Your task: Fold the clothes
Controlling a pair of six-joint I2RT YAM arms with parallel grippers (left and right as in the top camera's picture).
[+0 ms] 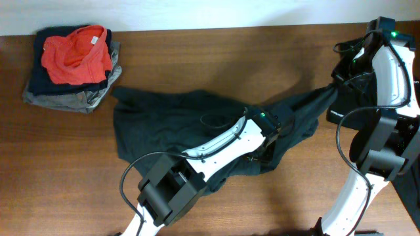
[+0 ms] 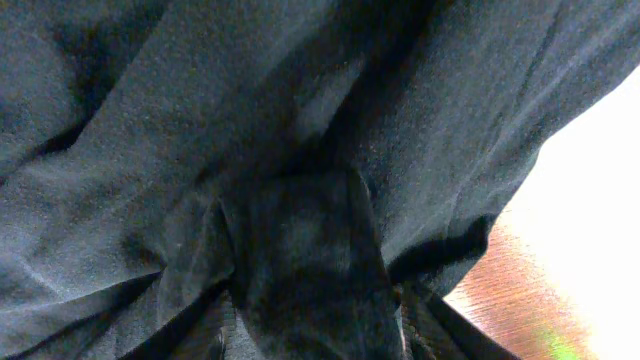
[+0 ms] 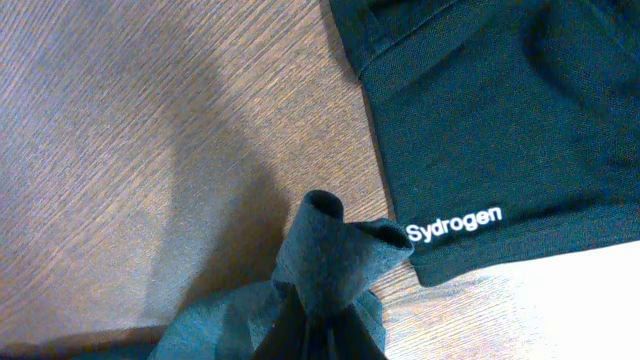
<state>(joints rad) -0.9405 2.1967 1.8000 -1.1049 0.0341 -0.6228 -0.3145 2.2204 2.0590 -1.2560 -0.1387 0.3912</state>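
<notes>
Creased black shirt (image 2: 300, 150) cloth fills the left wrist view, bunched right against the lens. It lies between the fingers of the left gripper (image 1: 268, 134), which are partly open.

From above, the left arm reaches in low from the near edge, slanting up and to the right. Its gripper is set down on the shirt's right half. Crumpled fabric spreads to the left of the gripper, and bare table (image 1: 197, 46) lies beyond it and along the near edge. Far off to its left, at the table's corner, sits a stack of folded clothes (image 1: 72, 78) topped by a red garment (image 1: 77, 56).

Further right, the right arm stands tall and bends over. The right gripper (image 1: 336, 80) is pressed together, pinching a corner of the shirt, which is drawn taut off the table toward it. Just beneath that gripper lies a folded black shirt (image 3: 480, 120) with a white logo (image 3: 455, 225) near its hem.
</notes>
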